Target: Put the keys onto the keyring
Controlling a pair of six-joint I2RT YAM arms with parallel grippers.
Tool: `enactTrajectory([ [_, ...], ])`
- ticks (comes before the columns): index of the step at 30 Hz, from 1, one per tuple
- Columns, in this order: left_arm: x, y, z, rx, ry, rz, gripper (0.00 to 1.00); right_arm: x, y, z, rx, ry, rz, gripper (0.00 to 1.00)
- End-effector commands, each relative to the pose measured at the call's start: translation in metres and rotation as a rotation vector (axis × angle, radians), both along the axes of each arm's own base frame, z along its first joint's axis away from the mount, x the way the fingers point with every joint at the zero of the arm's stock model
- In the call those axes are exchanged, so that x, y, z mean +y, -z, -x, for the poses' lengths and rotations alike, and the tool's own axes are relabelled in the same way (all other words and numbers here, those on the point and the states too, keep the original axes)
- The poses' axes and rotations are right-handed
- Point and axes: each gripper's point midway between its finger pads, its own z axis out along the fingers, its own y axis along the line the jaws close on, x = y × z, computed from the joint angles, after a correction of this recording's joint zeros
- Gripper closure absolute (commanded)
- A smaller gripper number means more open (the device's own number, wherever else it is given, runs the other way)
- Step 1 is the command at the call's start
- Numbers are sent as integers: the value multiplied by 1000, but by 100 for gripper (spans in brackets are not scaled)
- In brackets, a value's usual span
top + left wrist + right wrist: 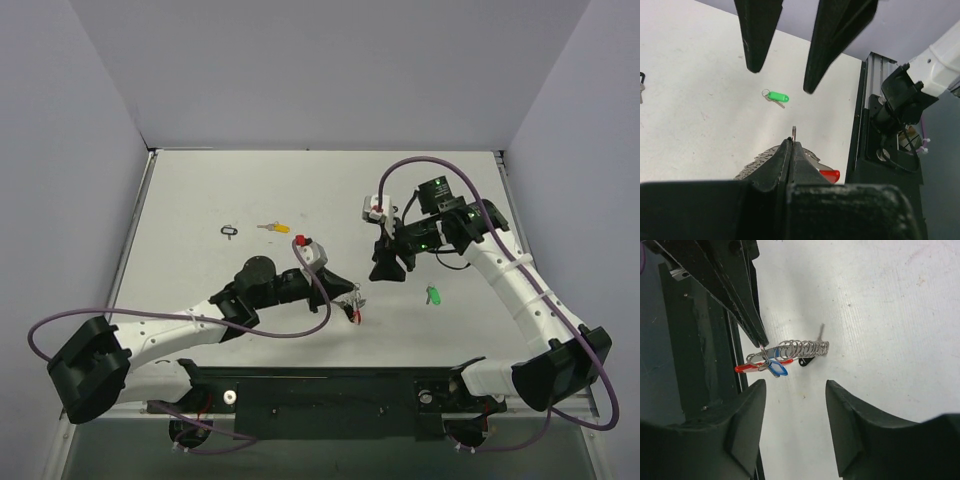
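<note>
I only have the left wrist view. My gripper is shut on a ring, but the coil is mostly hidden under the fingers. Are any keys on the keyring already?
Observer: The right wrist view shows a blue key at the pinched end of the keyring, beside its red piece.
Operator: I see a green key. Where is the yellow one?
Observer: In the top view, the yellow key lies beyond and left of the left gripper, beside a small black loop.
Operator: How does the keyring sit relative to the right gripper?
Observer: In the right wrist view, it sticks out sideways just ahead of that gripper's open fingers.
</note>
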Motion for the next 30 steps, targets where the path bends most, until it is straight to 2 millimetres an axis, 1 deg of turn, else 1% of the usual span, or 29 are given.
enactTrajectory([
  [1, 13, -34, 17, -280, 71, 82, 100, 2, -8, 26, -2, -117, -78, 49],
  [2, 17, -36, 22, -352, 93, 73, 100, 2, -3, 30, -57, -197, -78, 48],
  [3, 20, -33, 23, -388, 96, 61, 100, -3, 4, 42, -27, -241, -63, 45],
  [4, 23, -34, 27, -436, 113, 52, 100, -5, 7, 43, -119, -347, -60, 44],
  [5, 25, -31, 27, -450, 116, 45, 100, -10, 13, 56, -82, -398, -49, 43],
  [6, 27, -31, 30, -481, 128, 42, 100, -11, 13, 58, -156, -490, -58, 41],
  [7, 28, -29, 30, -486, 129, 36, 100, -12, 16, 66, -137, -535, -70, 40],
  [8, 29, -31, 30, -496, 123, 38, 100, -11, 14, 67, -168, -583, -86, 39],
  [9, 29, -30, 29, -493, 117, 37, 100, -9, 14, 71, -163, -621, -100, 39],
  [10, 29, -31, 29, -493, 118, 42, 100, -8, 12, 72, -171, -637, -102, 39],
  [11, 27, -31, 29, -485, 119, 47, 100, -8, 14, 74, -159, -652, -95, 41],
  [14, 24, -37, 35, -473, 120, 92, 100, -7, 13, 75, -163, -659, -96, 42],
  [17, 21, -37, 36, -443, 117, 124, 100, -6, 8, 77, -159, -630, -102, 43],
  [18, 20, -41, 39, -451, 120, 149, 100, -4, 5, 73, -180, -618, -107, 44],
  [19, 20, -40, 39, -439, 123, 156, 100, -3, 3, 72, -155, -578, -104, 45],
  [20, 19, -46, 41, -426, 124, 186, 100, 0, 1, 66, -178, -558, -108, 45],
  [21, 18, -44, 40, -413, 124, 188, 100, 0, 2, 66, -149, -521, -102, 46],
  [22, 18, -47, 40, -413, 125, 203, 100, 2, 1, 60, -167, -502, -100, 46],
  [23, 17, -47, 40, -396, 124, 208, 100, 2, 1, 60, -143, -475, -95, 47],
  [25, 17, -54, 40, -385, 120, 253, 100, 3, 0, 56, -149, -444, -89, 48],
  [26, 17, -54, 40, -377, 116, 261, 100, 4, -2, 54, -162, -440, -95, 48],
  [29, 20, -60, 39, -347, 90, 325, 100, 7, -7, 61, -152, -440, -128, 49],
  [30, 20, -59, 37, -340, 80, 334, 100, 9, -10, 63, -148, -445, -147, 49],
])
